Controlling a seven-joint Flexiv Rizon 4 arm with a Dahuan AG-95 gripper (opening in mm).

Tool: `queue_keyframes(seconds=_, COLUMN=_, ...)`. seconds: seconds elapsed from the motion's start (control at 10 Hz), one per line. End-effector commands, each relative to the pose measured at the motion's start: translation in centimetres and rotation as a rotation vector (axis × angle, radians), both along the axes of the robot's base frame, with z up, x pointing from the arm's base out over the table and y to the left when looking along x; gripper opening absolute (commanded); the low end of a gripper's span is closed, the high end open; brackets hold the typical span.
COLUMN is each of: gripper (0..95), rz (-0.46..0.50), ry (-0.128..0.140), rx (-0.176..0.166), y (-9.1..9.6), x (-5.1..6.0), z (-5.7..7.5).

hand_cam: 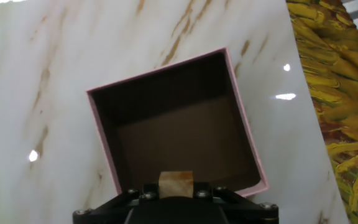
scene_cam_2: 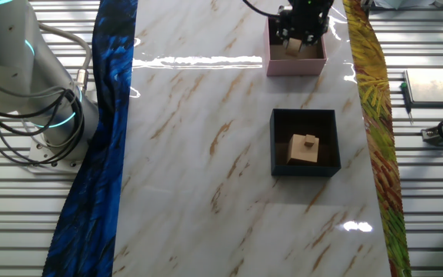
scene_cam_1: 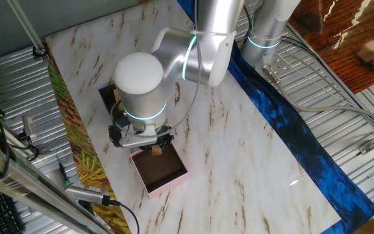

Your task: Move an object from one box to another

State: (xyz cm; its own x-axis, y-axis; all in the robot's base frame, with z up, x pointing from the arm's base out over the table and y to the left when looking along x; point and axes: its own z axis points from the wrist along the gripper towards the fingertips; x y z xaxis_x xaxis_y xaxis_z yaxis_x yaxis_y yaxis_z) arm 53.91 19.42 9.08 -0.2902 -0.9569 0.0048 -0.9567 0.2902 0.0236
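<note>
My gripper [hand_cam: 176,186] is shut on a small tan wooden block [hand_cam: 176,184] and holds it over the near edge of the pale-pink box [hand_cam: 241,118], whose brown inside shows below. In one fixed view the block [scene_cam_1: 156,150] hangs at the pink box's [scene_cam_1: 171,184] far rim. In the other fixed view the gripper [scene_cam_2: 294,42] and block [scene_cam_2: 293,48] are over the pink box [scene_cam_2: 295,65]. The navy-blue box [scene_cam_2: 277,146] holds a tan wooden piece [scene_cam_2: 303,148] with a small cube on it; in one fixed view the blue box [scene_cam_1: 106,95] is mostly hidden by the arm.
A blue cloth strip [scene_cam_2: 102,131] runs along one table side and a yellow leaf-patterned strip [scene_cam_2: 375,115] along the other. The arm's base [scene_cam_2: 44,92] stands beyond the blue strip. Tools and cables [scene_cam_1: 76,192] lie off the table edge.
</note>
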Motion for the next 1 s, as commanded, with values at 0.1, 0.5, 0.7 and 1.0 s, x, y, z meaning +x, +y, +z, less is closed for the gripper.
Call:
queue_keyframes(seconds=0.1, gripper=0.0, rz=-0.045, ry=-0.004, rx=-0.001, y=-0.1, x=-0.2, z=0.1)
queue_keyframes(seconds=0.5, gripper=0.0, rz=-0.007, ry=-0.005, rx=-0.001, y=0.2, x=-0.2, z=-0.1)
queue_keyframes(seconds=0.7, gripper=0.0, rz=-0.026, ry=-0.005, rx=-0.006, y=0.2, x=-0.6, z=-0.5)
queue_keyframes(seconds=1.0, gripper=0.0, rz=-0.004, ry=-0.007, rx=0.016, y=0.1, x=-1.2, z=-1.1)
